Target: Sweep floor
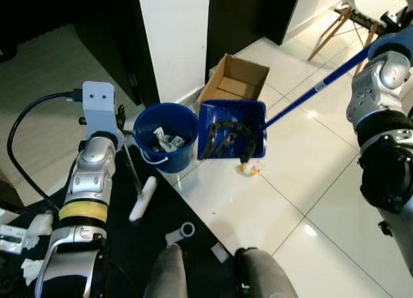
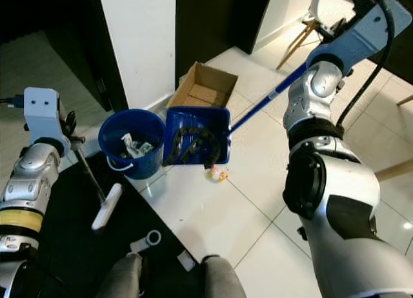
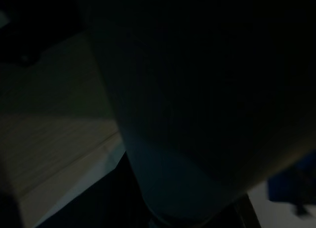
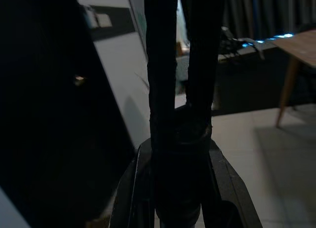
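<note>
White glossy tile floor [image 1: 303,214], w/ a black mat [image 1: 139,246] at the robot's feet. Landmark: blue bucket [image 1: 166,138], standing at the mat's edge, crumpled white scraps inside. Blue dustpan [image 1: 232,129] just beside the bucket, tipped up on edge, dark curved bits in it; its long blue handle [image 1: 316,88] runs up and away from the bucket toward the right arm [image 2: 322,85]. Right gripper [image 4: 180,90]: wrist view shows both black fingers [image 4: 160,70] close together, nearly parallel, around a dark round shaft; looks clamped on the handle. Small yellowish scrap [image 1: 248,169] on tile below the dustpan. Open cardboard box [image 1: 233,82] behind the bucket, by the white wall [image 1: 174,33]. White-headed brush [image 1: 142,198] lies on the mat near the bucket, thin stick rising to the left arm [image 1: 93,156]. Left gripper: fingers hidden, wrist view too dark, can't tell. Wooden chair legs [image 1: 335,27] far off.
</note>
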`<state>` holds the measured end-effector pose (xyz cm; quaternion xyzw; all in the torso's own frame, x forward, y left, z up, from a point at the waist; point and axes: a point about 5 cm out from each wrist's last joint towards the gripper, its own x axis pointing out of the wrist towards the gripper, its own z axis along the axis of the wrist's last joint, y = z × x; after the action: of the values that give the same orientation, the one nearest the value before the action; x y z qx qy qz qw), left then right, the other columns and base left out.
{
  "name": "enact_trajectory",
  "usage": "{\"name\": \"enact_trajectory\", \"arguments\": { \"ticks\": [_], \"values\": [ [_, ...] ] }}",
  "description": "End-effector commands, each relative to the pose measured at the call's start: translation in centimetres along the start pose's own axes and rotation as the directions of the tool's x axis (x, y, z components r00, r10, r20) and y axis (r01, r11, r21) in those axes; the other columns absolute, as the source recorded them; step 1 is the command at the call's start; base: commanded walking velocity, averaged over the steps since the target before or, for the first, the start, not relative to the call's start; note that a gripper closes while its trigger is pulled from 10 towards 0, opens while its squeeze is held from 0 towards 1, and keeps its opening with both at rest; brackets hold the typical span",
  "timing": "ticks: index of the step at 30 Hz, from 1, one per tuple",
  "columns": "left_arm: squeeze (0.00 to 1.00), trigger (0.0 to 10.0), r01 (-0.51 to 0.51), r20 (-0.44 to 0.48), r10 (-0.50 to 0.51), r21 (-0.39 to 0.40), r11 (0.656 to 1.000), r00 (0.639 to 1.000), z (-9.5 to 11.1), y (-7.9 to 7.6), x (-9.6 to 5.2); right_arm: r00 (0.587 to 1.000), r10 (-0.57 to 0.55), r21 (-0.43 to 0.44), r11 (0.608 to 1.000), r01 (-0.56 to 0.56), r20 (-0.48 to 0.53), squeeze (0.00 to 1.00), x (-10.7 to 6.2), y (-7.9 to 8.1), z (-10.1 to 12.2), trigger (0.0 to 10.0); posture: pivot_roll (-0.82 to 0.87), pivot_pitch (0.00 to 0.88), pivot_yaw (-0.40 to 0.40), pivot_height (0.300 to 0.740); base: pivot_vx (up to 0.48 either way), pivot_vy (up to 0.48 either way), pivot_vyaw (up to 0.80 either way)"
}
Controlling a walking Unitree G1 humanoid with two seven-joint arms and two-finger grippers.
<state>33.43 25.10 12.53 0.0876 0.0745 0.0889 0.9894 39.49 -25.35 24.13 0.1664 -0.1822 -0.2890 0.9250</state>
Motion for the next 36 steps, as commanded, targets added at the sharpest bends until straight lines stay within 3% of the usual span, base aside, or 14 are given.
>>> {"name": "enact_trajectory", "arguments": {
  "ticks": [1,9,13,18,21,25,31,35,36],
  "values": [
    [0.0,10.0,-0.003,0.003,0.003,0.0,1.0,1.0,-0.4,-0.5,-0.2,0.999,-0.036,0.01,0.999,0.035,0.034,0.0,0.3,-1.3,0.4,10.0,0.05,0.034,-0.06,0.74,0.0,0.0,0.0],
    [0.0,10.0,0.0,0.003,0.0,0.026,1.0,1.0,-0.5,-0.7,-0.1,0.998,-0.058,-0.006,0.998,0.058,0.016,0.0,0.0,-3.5,-0.5,10.0,0.05,0.037,-0.051,0.74,0.0,0.0,0.0],
    [0.0,10.0,0.026,-0.016,-0.026,0.036,0.999,1.0,-0.9,-1.4,-0.2,0.997,-0.028,-0.041,0.999,0.026,-0.065,0.0,-0.6,-4.6,-2.2,10.0,0.05,0.041,-0.049,0.74,0.0,0.0,0.0],
    [0.0,10.0,0.055,-0.08,-0.055,0.0,0.998,0.995,-2.6,-2.9,-0.3,0.965,0.017,-0.252,0.964,-0.086,-0.262,0.0,-4.0,-7.2,-7.4,10.0,0.05,0.046,-0.044,0.74,0.0,0.0,0.0],
    [0.0,10.0,0.072,-0.099,-0.073,-0.014,0.997,0.992,-3.2,-3.6,-0.5,0.948,0.035,-0.29,0.948,-0.132,-0.316,0.0,-5.4,-8.1,-9.0,10.0,0.05,0.046,-0.041,0.74,0.0,0.0,0.0],
    [0.0,10.0,0.089,-0.108,-0.089,-0.005,0.996,0.99,-3.6,-4.3,-0.7,0.945,0.056,-0.266,0.953,-0.147,-0.321,0.0,-6.9,-9.4,-10.0,10.0,0.04,0.047,-0.03,0.74,0.0,0.0,0.0],
    [0.0,10.0,0.091,-0.099,-0.092,-0.016,0.996,0.991,-3.5,-4.3,-0.7,0.954,0.048,-0.221,0.968,-0.117,-0.295,0.0,-6.9,-9.9,-9.8,10.0,0.04,0.042,-0.024,0.74,0.0,0.0,0.0],
    [0.0,10.0,0.098,-0.072,-0.1,-0.027,0.995,0.992,-3.2,-4.5,-0.6,0.966,0.08,-0.132,0.985,-0.115,-0.246,0.0,-6.9,-10.0,-9.2,10.0,0.04,0.036,-0.023,0.74,0.0,0.0,0.0],
    [0.0,10.0,0.101,-0.063,-0.103,-0.032,0.994,0.993,-3.1,-4.5,-0.5,0.967,0.098,-0.075,0.99,-0.119,-0.234,0.0,-7.1,-10.1,-9.2,10.0,0.04,0.036,-0.023,0.74,0.0,0.0,0.0]
  ]
}}
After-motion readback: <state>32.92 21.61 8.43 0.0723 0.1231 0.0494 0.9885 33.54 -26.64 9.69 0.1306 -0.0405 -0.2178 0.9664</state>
